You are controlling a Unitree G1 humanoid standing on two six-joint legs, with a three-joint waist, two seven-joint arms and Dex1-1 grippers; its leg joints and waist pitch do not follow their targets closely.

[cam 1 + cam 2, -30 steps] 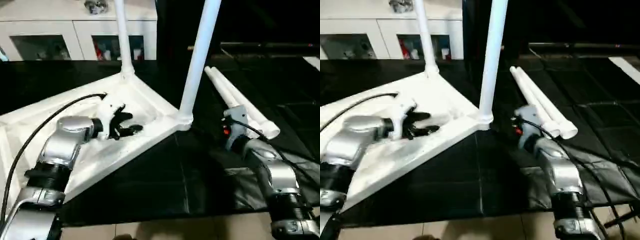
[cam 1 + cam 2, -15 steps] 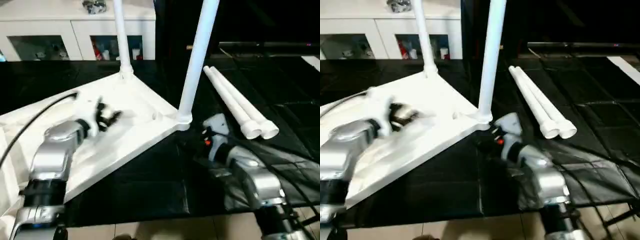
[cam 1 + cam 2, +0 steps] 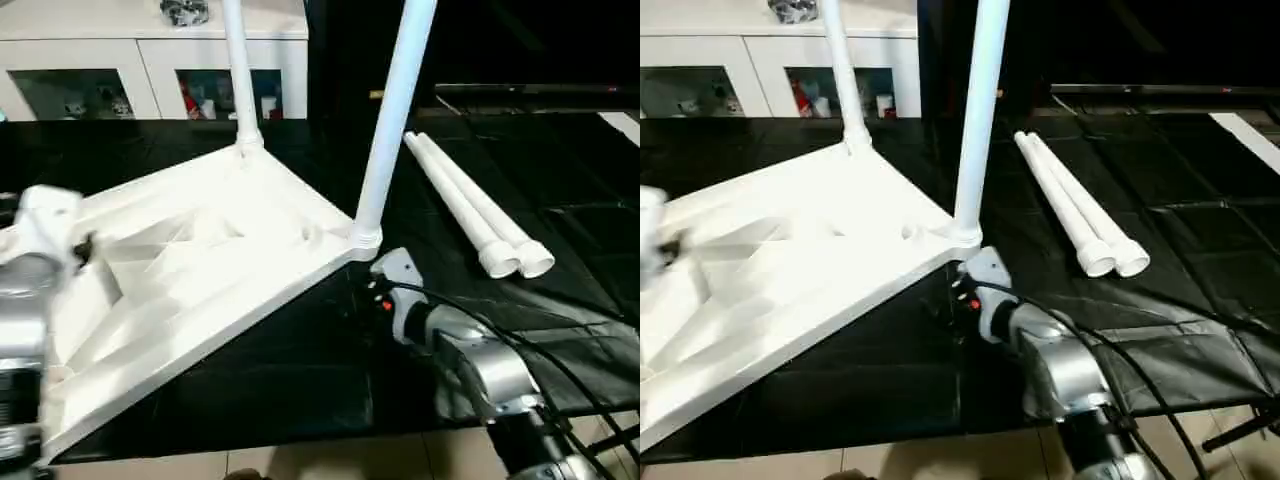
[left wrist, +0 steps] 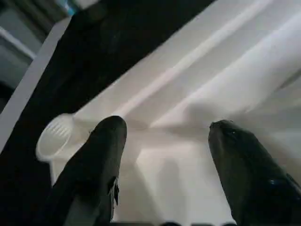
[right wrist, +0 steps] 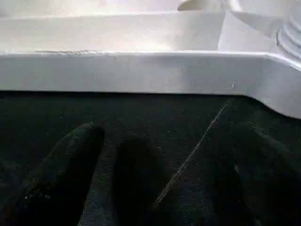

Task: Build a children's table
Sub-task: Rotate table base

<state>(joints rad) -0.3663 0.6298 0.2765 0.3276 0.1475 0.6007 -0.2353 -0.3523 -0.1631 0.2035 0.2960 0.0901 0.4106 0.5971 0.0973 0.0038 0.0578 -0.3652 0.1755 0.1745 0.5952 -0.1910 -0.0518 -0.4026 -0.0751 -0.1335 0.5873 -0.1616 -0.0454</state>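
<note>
On dark-covered table: top upside down, ribs up | done: two legs standing in far sockets | left: two legs lying beside (unfitted) | left gripper open over top, empty | right gripper open near top's edge, empty

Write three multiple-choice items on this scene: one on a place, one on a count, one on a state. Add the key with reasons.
1. Where do the loose legs lie?
A. on the dark-covered table, right of the top
B. on the cabinet
C. across the top

2. How many legs stand fitted in the top?
A. none
B. two
C. four

3. How is the right gripper?
A. shut on a leg
B. open, empty
C. shut on the top's edge

Key: A, they lie side by side on the table; B, two legs stand upright; B, its fingers stand apart before the top's edge.
</note>
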